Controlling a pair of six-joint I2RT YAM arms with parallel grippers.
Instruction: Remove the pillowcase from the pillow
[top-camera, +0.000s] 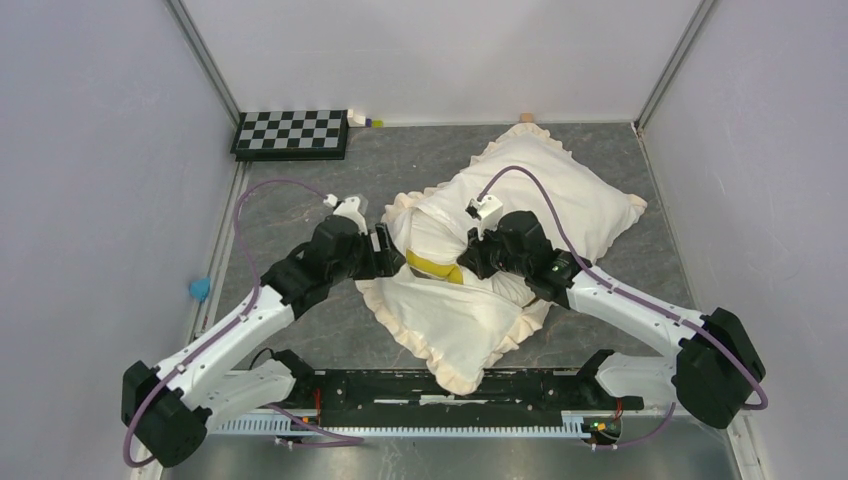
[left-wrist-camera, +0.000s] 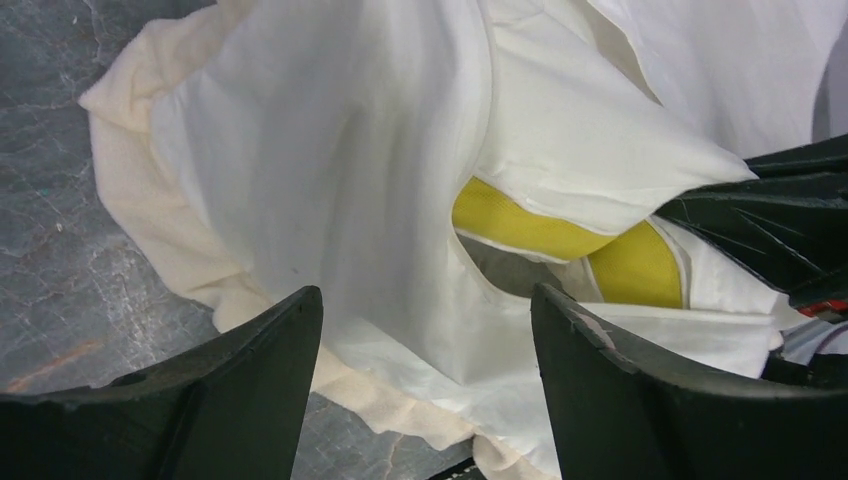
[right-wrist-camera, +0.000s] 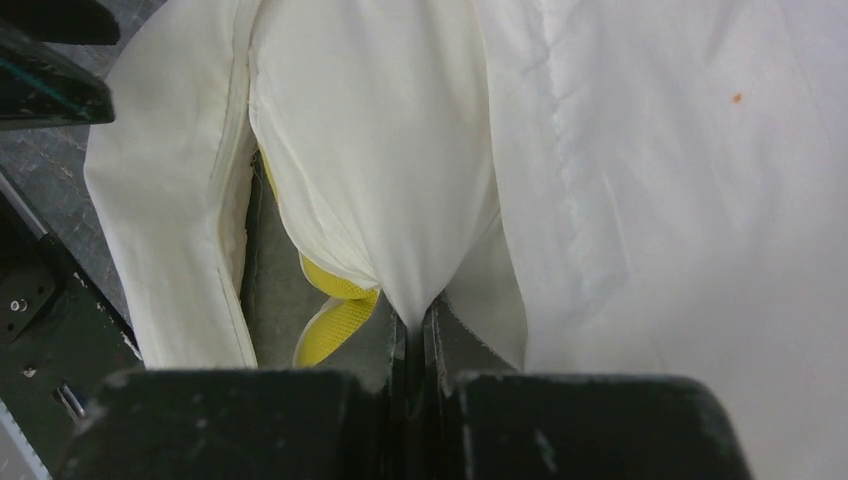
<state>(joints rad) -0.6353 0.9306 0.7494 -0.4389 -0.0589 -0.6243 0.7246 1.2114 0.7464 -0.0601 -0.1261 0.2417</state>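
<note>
Top view looked down from above the near edge, whole bench in frame, wrist views sat close at mid-bench, facing inward from left and right edges, both sharing the pillowcase and the yellow band of the pillow

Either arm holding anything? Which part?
Right gripper: jaws shut on a fold of the pillow's own white fabric inside the pillowcase opening, above the yellow band of the pillow. Left gripper: jaws open, holding nothing.
</note>
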